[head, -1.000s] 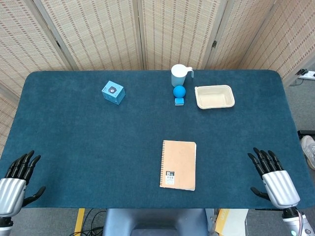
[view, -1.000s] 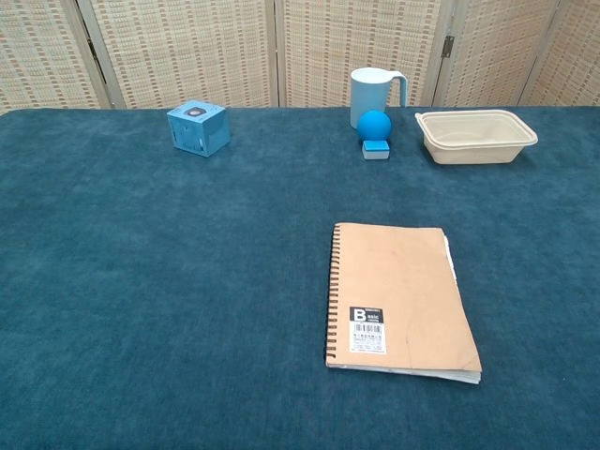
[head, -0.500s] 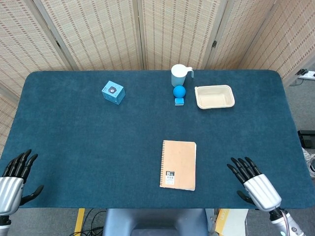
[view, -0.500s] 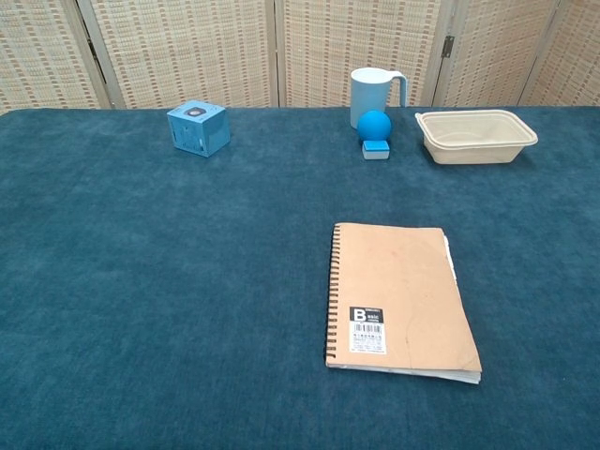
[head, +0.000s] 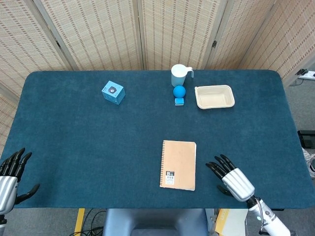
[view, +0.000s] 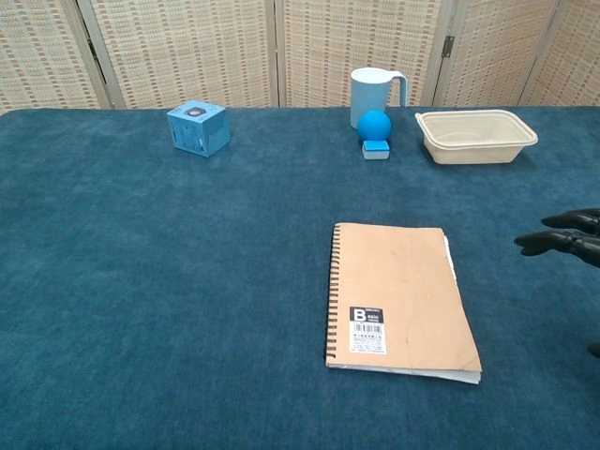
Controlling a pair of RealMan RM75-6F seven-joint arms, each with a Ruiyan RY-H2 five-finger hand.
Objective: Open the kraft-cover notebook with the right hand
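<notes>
Blue cloth covers the table, and the kraft notebook lies shut near its front edge, spiral binding on the left and loose page edge on the right. Just to its right, not touching, hovers the right hand, empty, fingers spread. A good opening likely means hooking fingertips under the cover alone at that right edge, then sweeping it leftward over the spiral. The left hand waits empty and spread at the near left corner.

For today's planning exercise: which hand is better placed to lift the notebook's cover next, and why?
The right hand: it hovers open just beside the notebook's free page edge, fingers pointing at it. The left hand sits at the table's far left edge.
</notes>
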